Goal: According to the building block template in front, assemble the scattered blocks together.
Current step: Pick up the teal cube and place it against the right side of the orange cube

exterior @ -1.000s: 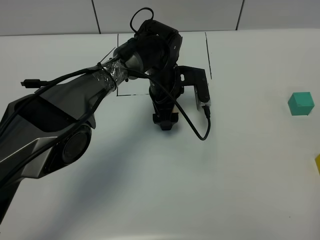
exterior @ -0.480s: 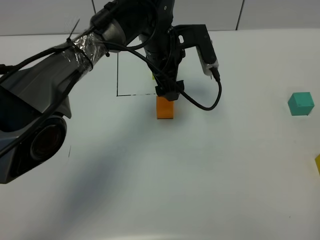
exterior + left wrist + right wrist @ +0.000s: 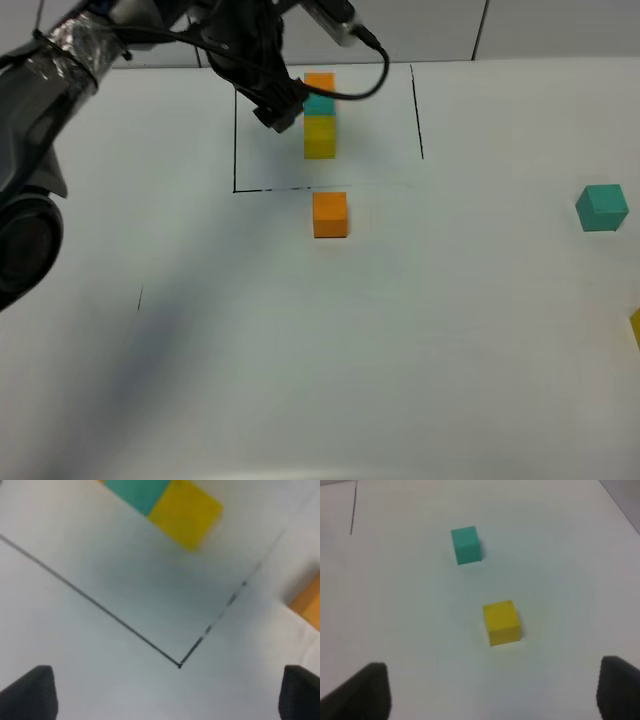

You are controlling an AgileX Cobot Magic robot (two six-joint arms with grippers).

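The template row [image 3: 320, 115] (orange, teal, yellow, tightly joined) is found inside the black drawn frame [image 3: 235, 150] at the far side of the table [image 3: 400, 350]. The loose orange cube [image 3: 330, 215] is set just outside the frame's near line, roughly in line with the row. It is judged to be the first piece of the copy, placed there so the sequence can be built next to the model.

The teal cube [image 3: 601, 208] is seen well apart to the right. The yellow cube [image 3: 636, 330] is cut by the edge of the high view. In the right wrist view the two are shown apart from each other.

The left hand [image 3: 277, 108] is held beside the template, spread wide, with nothing gripped. The right hand [image 3: 490, 690] is seen with jaws apart over those two cubes, empty, and is judged to be staged for the teal pick.

Table surface: plain white, matte, marked with thin pen lines. Behind it a light panelled wall [image 3: 560, 30] is seen.
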